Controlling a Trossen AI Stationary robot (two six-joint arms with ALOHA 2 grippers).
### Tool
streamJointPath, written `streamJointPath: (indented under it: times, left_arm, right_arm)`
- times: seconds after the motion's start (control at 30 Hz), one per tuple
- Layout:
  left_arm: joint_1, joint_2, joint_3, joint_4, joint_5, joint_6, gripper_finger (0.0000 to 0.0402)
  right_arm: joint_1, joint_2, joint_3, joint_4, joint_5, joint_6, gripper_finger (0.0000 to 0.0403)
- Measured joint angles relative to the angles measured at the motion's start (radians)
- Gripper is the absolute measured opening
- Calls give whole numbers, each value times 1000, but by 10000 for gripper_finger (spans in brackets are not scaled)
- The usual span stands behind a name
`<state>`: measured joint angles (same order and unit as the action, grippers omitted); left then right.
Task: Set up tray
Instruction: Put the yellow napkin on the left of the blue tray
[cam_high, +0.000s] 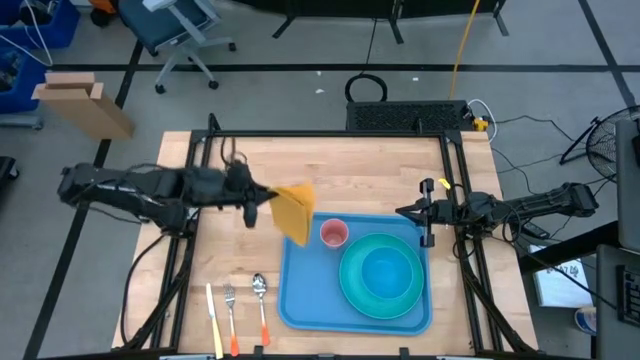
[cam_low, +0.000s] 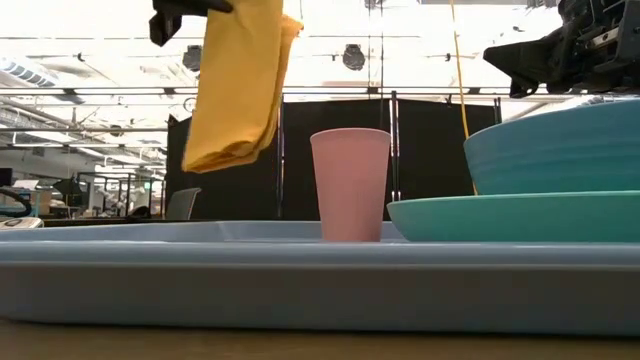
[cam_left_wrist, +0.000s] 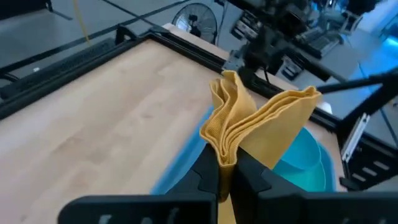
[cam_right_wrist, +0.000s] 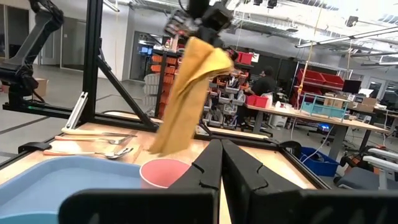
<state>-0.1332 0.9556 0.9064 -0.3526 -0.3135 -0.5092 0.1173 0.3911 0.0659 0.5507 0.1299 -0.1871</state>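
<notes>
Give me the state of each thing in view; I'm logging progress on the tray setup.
tray: flat on the table, loaded
plate: on the tray, under the bowl
bowl: upright on the plate
pink cup: upright on the tray
yellow napkin: folded, hanging in the air
left hand: shut on the napkin
right hand: shut, holding nothing
cutlery: lying beside the tray

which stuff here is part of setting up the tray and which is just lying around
Part of the job:
- tray
- yellow napkin, pinched in the left hand above the tray's edge
- pink cup, upright on the tray
- turquoise bowl on the turquoise plate, on the tray
- knife, fork and spoon on the table beside the tray

Lying about:
- cardboard box on the floor
- office chair
</notes>
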Motion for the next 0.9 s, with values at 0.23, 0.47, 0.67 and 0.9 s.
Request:
streamJointPath:
  times: [0.23, 0.47, 0.67, 0.9]
  left_arm:
    - [-295, 119, 50, 18, -243, -124, 12]
    - [-517, 285, 157, 18, -364, -266, 12]
    - [-582, 444, 240, 78, -420, -403, 12]
    - [-582, 569, 248, 73, -373, -572, 12]
  right_arm:
    - [0, 0, 0, 2, 0, 24, 0]
    - [0, 0, 0, 7, 0, 44, 0]
    - [0, 0, 0, 7, -2, 74, 0]
    - [0, 0, 0, 7, -3, 72, 0]
